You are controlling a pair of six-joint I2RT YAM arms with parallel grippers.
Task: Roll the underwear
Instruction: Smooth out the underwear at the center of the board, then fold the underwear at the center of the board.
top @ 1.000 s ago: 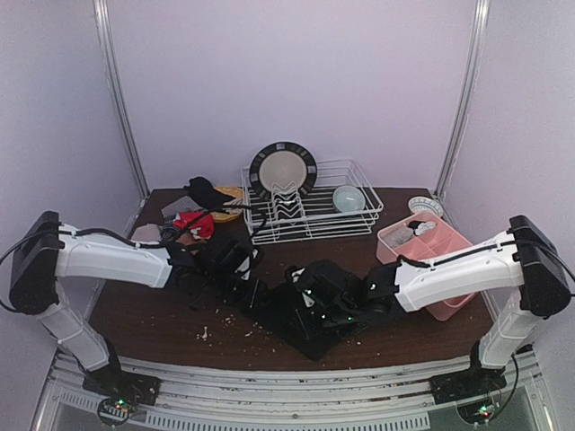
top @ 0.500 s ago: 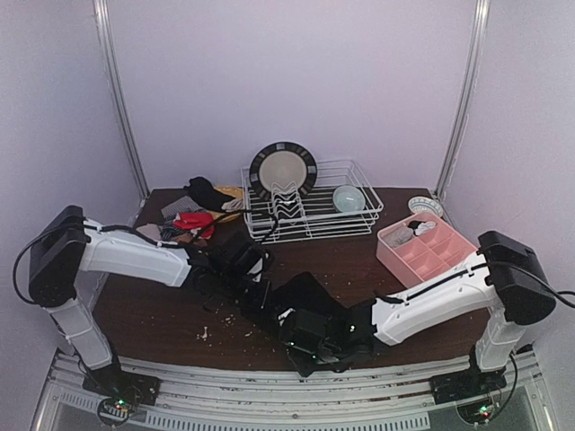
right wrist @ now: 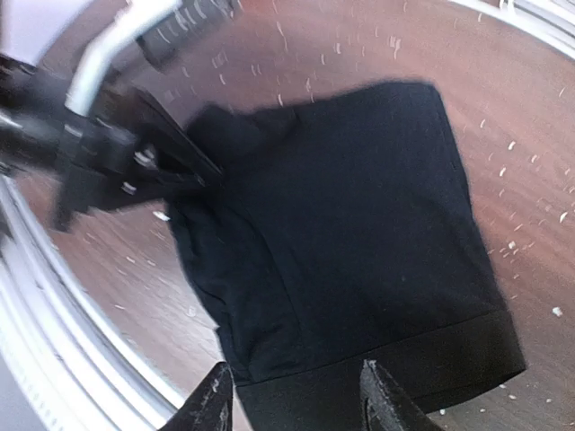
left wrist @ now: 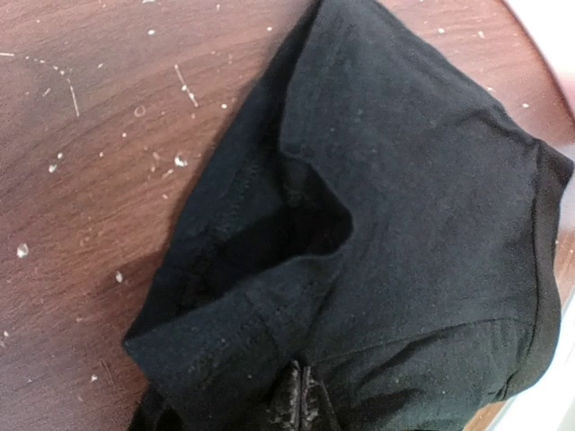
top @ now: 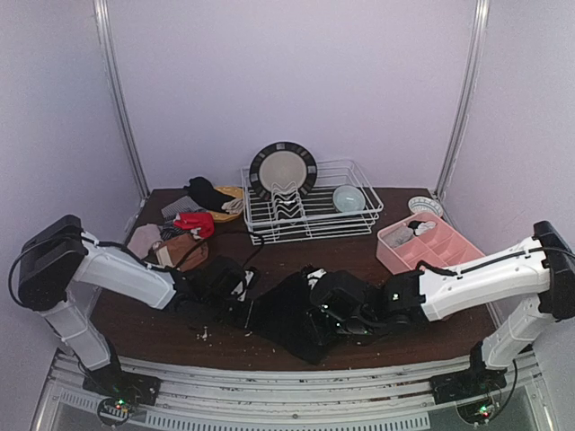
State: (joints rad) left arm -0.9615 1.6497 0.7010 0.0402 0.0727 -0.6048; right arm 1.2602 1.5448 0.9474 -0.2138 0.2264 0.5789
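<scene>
A black underwear [top: 289, 316] lies spread flat on the brown table [top: 135, 314], front centre. My left gripper [top: 249, 305] is at its left edge, and in the left wrist view its fingertips [left wrist: 305, 404] are pressed together on a fold of the black cloth [left wrist: 404, 206]. My right gripper [top: 319, 310] hovers over the right side. In the right wrist view its gripper [right wrist: 301, 404] is open, one finger [right wrist: 386, 400] on each side of the waistband [right wrist: 377, 377]. Further underwear, red [top: 194, 223], brown [top: 182, 250] and black [top: 206, 190], lies heaped at the back left.
A pink compartment tray [top: 449, 244] stands at the right. A white wire dish rack [top: 355, 220] at the back holds a dark-rimmed plate [top: 283, 169] and a pale bowl [top: 349, 197]. Small pale crumbs [top: 208, 332] dot the table in front.
My left gripper has closed on the black underwear's left edge and dropped toward the table's front. My right arm swept forward and left, then drew back right, its jaws widening a little.
</scene>
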